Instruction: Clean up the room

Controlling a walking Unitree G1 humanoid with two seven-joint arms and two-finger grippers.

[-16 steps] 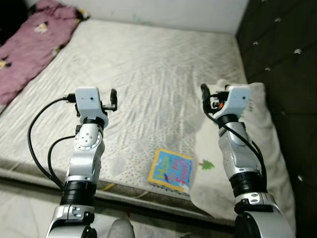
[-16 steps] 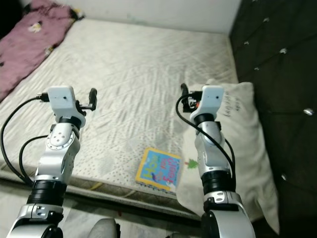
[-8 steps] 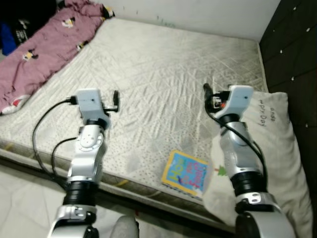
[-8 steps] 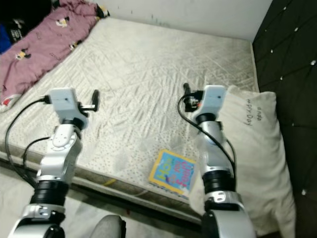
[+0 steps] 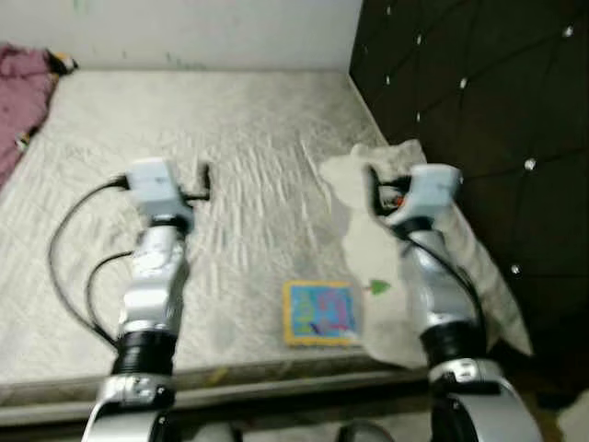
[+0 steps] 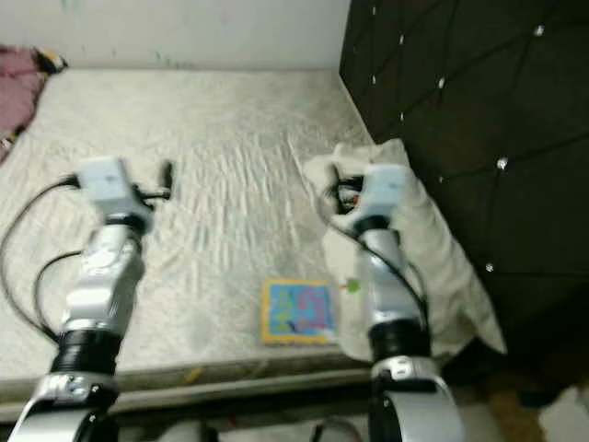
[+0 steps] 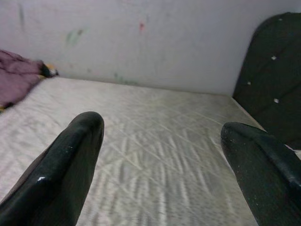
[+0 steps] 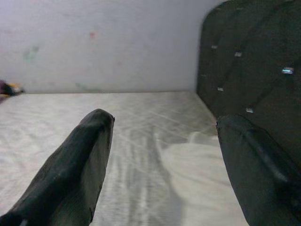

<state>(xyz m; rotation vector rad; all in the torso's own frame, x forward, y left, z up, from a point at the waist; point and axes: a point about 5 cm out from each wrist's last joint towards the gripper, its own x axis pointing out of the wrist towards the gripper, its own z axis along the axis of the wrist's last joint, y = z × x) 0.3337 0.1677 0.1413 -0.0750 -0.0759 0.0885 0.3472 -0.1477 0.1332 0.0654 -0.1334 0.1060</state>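
A colourful children's book (image 5: 320, 313) lies flat near the front edge of the bare quilted mattress (image 5: 248, 120). A cream pillow (image 5: 483, 267) lies to the right of the book, against the dark headboard. My left gripper (image 5: 204, 175) is held up over the mattress, left of the book, open and empty; its wrist view shows the fingers (image 7: 70, 160) wide apart. My right gripper (image 5: 371, 180) hovers above the pillow's inner edge, likewise open with nothing in it, and its fingers (image 8: 80, 160) are spread.
A dark tufted headboard (image 5: 460, 83) rises on the right. A purple blanket (image 5: 18, 78) is bunched at the mattress's far left. A pale wall (image 5: 184, 32) runs behind the bed. The mattress's front edge (image 5: 276, 373) is just below the book.
The whole view has swung to the right: the headboard now takes up more of the picture and the purple blanket has slid to the left edge. Both arms keep the same raised pose.
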